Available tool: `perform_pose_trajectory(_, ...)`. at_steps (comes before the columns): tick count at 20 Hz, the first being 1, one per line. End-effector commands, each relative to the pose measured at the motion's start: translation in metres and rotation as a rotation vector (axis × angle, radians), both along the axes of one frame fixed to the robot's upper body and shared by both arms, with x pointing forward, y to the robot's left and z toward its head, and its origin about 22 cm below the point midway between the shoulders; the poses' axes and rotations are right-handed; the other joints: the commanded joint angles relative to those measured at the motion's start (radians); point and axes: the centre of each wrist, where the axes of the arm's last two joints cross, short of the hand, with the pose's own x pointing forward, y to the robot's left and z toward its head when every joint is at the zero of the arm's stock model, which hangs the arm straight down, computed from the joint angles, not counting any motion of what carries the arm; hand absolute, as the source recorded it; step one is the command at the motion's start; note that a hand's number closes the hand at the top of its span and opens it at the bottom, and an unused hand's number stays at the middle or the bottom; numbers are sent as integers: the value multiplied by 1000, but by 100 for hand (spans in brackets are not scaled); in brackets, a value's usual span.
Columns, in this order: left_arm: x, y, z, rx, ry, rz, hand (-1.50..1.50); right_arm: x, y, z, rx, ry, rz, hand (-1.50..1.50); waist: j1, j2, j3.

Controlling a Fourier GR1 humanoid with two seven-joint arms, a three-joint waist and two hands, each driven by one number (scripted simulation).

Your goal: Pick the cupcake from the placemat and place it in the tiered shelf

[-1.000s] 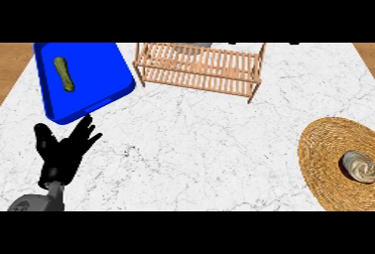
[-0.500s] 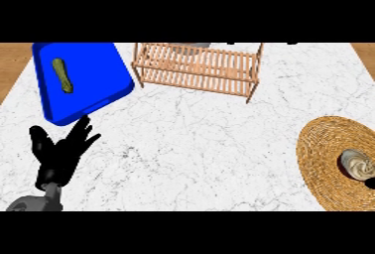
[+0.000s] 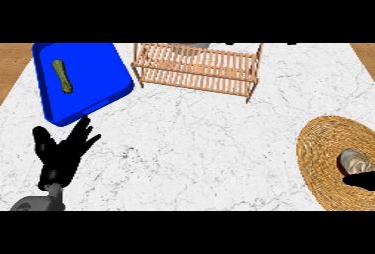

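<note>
The cupcake (image 3: pixel 356 160), pale with a swirled top, stands on the round woven placemat (image 3: pixel 321 158) at the right edge. A black part of my right hand (image 3: pixel 360 179) pokes in from the right edge just below the cupcake, over the placemat; whether it touches the cupcake is unclear. The wooden slatted tiered shelf (image 3: pixel 198 67) stands at the back centre. My left hand (image 3: pixel 62 149) rests open at the lower left, fingers up, holding nothing.
A blue tray (image 3: pixel 92 89) lies at the back left with a green pickle-like piece (image 3: pixel 63 75) on it, its near corner close to my left hand. White marble counter (image 3: pixel 205 149) spreads between shelf and placemat. Wooden floor shows past the counter's back corners.
My right hand has come into view at the right edge beside the cupcake. The left hand has stayed almost still.
</note>
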Motion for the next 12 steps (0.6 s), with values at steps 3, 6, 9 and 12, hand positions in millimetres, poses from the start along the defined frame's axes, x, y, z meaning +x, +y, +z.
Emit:
perform_pose_trajectory(3,2,-10,-16,-7,61,-1,0,17,-7,-14,-20,28,-41,-150,-1,8,-6)
perform_pose_trajectory(6,-6,-10,-8,-16,70,-4,0,9,-11,-15,-65,64,-30,-150,-4,6,-6)
perform_pose_trajectory(9,-7,-2,-8,-1,70,-6,0,8,-14,-55,-70,61,-56,-150,-1,7,-6)
perform_pose_trajectory(12,-10,-6,1,-16,40,-4,0,13,-11,-49,-95,67,-53,-150,-2,6,-6)
